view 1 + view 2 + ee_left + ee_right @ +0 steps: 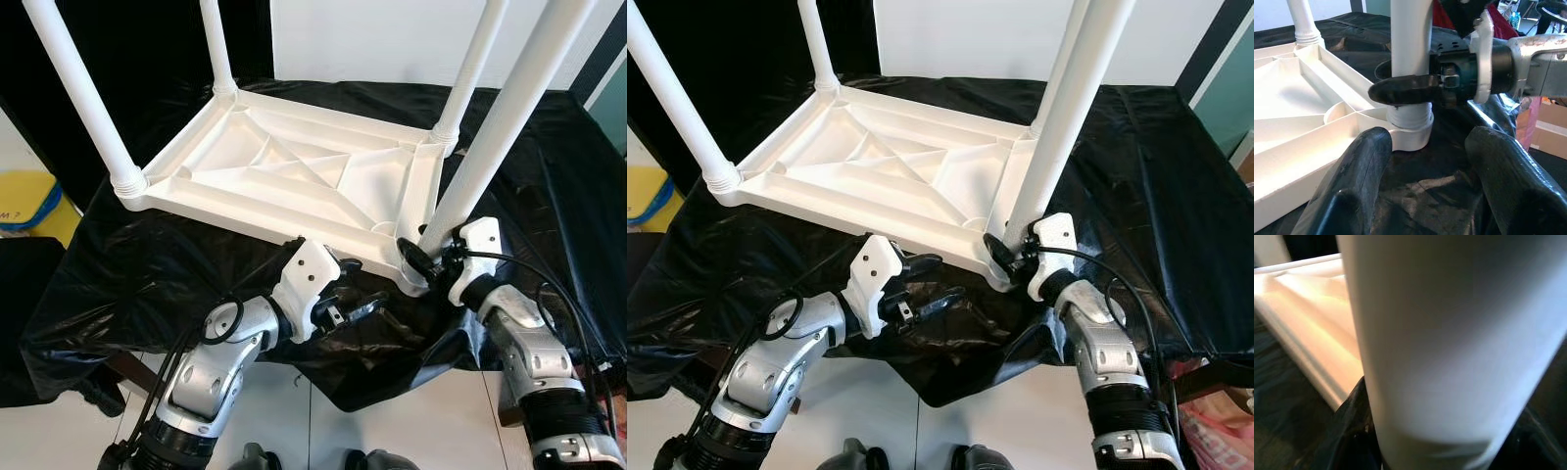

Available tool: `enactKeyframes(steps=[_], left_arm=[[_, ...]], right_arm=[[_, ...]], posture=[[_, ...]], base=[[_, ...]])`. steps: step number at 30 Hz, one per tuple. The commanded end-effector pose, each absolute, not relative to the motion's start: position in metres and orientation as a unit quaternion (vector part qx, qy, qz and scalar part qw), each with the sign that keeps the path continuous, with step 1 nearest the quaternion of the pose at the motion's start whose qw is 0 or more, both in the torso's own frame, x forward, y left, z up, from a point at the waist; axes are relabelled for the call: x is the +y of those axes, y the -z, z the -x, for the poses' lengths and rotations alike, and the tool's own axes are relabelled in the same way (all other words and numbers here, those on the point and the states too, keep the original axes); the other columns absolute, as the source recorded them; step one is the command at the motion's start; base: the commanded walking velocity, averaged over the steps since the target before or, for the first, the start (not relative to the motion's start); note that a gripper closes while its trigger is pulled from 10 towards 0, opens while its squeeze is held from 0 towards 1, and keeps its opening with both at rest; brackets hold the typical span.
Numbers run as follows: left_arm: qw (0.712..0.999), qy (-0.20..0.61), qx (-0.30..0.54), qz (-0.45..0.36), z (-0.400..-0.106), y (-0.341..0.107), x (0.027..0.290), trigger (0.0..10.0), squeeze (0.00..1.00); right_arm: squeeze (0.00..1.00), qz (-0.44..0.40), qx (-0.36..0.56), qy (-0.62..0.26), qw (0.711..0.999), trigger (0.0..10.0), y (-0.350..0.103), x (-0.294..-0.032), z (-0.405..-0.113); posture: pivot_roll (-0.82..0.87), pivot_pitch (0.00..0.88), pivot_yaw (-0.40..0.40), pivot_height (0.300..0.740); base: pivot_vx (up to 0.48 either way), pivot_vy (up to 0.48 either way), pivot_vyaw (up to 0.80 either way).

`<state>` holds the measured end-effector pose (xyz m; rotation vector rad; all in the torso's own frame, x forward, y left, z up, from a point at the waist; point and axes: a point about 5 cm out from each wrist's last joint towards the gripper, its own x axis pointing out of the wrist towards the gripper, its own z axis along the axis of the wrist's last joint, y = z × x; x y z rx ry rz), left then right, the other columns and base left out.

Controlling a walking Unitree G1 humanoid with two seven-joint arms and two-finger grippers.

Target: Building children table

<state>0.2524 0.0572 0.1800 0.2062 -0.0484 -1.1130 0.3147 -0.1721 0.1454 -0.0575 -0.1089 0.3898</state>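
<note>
Four white legs stood up from the upturned tabletop point(294, 171) on the black-draped counter point(147, 274). Right claw point(423, 257) clamped the near-right leg point(490, 147) at its base; left claw point(345, 294) hovered wide beside that corner.

Tabletop point(294, 176) is lying upside down on the sheet-covered surface point(176, 274), mid-frame, four legs pointing up. Right gripper point(423, 257) is sitting around the lower-right leg point(490, 147) at its base. Left gripper point(355, 292) is hovering just left of it, below the tabletop's near edge.
</note>
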Motion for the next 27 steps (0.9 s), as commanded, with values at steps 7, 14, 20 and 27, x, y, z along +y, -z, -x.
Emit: enactKeyframes(steps=[7,14,20,27], left_arm=[[0.854,0.511,-0.022,-0.094,-0.253,-0.18,0.056,10.0,0.0],[0.853,0.513,-0.02,-0.093,-0.252,-0.179,0.056,10.0,0.0],[0.853,0.513,-0.021,-0.093,-0.252,-0.179,0.056,10.0,0.0],[0.853,0.512,-0.021,-0.094,-0.251,-0.178,0.056,10.0,0.0]], right_arm=[[0.0,0.007,-0.012,-0.124,0.992,10.0,-0.129,-0.166,-0.314],[0.0,-0.012,-0.004,-0.009,1.0,10.0,-0.124,-0.158,-0.308],[0.0,0.0,0.016,0.082,0.996,10.0,-0.116,-0.153,-0.3],[0.0,-0.01,-0.001,0.086,0.996,10.0,-0.121,-0.141,-0.298]], posture=[[-0.03,0.138,-0.02,0.74],[-0.03,0.139,-0.023,0.74],[-0.02,0.133,-0.035,0.74],[-0.02,0.127,-0.036,0.74]], base=[[0.0,0.0,0.0],[0.0,0.0,0.0],[0.0,0.0,0.0],[0.0,0.0,0.0]])
